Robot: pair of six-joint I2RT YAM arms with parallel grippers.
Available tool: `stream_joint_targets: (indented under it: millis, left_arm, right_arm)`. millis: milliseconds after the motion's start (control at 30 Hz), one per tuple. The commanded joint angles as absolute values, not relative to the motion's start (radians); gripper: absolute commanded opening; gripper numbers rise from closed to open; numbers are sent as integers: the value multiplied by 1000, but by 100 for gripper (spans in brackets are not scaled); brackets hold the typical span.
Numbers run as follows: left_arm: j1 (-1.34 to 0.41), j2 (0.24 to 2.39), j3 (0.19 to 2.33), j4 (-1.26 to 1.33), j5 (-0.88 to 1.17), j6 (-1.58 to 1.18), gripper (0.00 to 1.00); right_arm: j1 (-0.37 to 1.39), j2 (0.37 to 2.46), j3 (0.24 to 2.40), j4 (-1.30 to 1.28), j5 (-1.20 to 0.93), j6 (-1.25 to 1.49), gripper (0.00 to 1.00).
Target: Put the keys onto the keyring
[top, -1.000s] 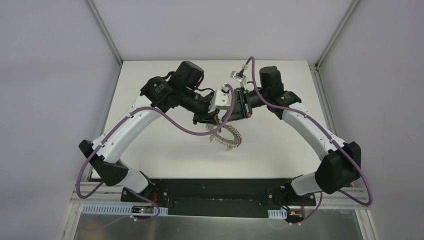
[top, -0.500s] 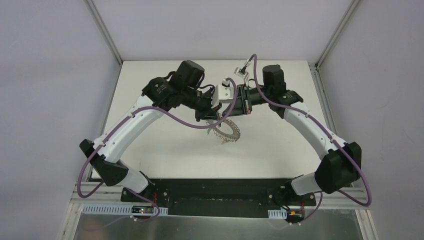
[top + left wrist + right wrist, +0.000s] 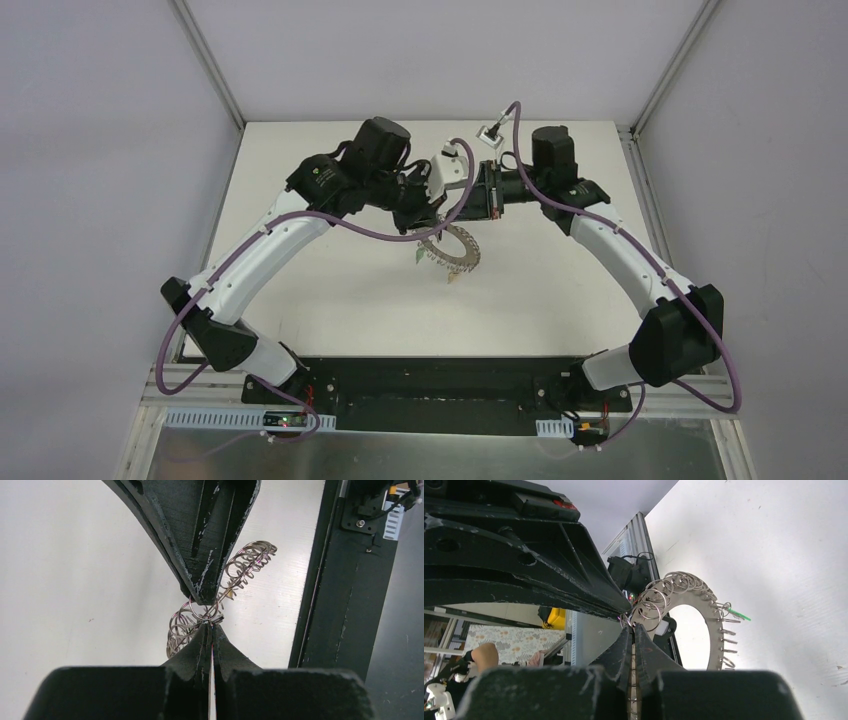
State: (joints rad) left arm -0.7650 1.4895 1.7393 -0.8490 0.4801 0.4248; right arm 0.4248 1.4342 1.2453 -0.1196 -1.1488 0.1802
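Black base plate [image 3: 430,385]: along the near edge of the table [image 3: 330,310], carrying both arm bases. White slotted strips [image 3: 205,418]: one at each end of the near rail, each next to a small circuit board [image 3: 285,421] with a red light; any markings are too small to read. Purple cables [image 3: 300,215]: one looped along each arm. Yellow-orange key [image 3: 453,281]: at the end of the loop closest to the near edge, around the middle of the table. Green key [image 3: 417,258]: on the loop's left side, pointing outward. Keyring [image 3: 713,630]: flat grey band fringed with small wire rings, over the middle of the table and slightly toward the far edge. Its far end is held up between the two fingertips and the rest hangs toward the near edge; whether the low end touches the table cannot be told. Left gripper [image 3: 211,632]: reaches in from the left edge, fingers pressed together and nipping a wire ring at the tips. Right gripper [image 3: 633,630]: reaches in from the right edge, fingers likewise closed on the fringe and pinching wire rings, its tips almost touching the left gripper's. Arm elbows: out at the left and right sides, toward the near edge.
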Motion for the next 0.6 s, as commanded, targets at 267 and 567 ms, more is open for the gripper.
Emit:
stream_joint_targets:
  millis: [267,567]
  left_arm:
    - [-775,1531,1773,-831,491,329,4]
    - [-759,1553,1811,-822,496,257,16]
  right_arm:
    - [395,1408,1250,-41,-1058,257,0]
    - [389,1383,1217,-32,-1072,204,0]
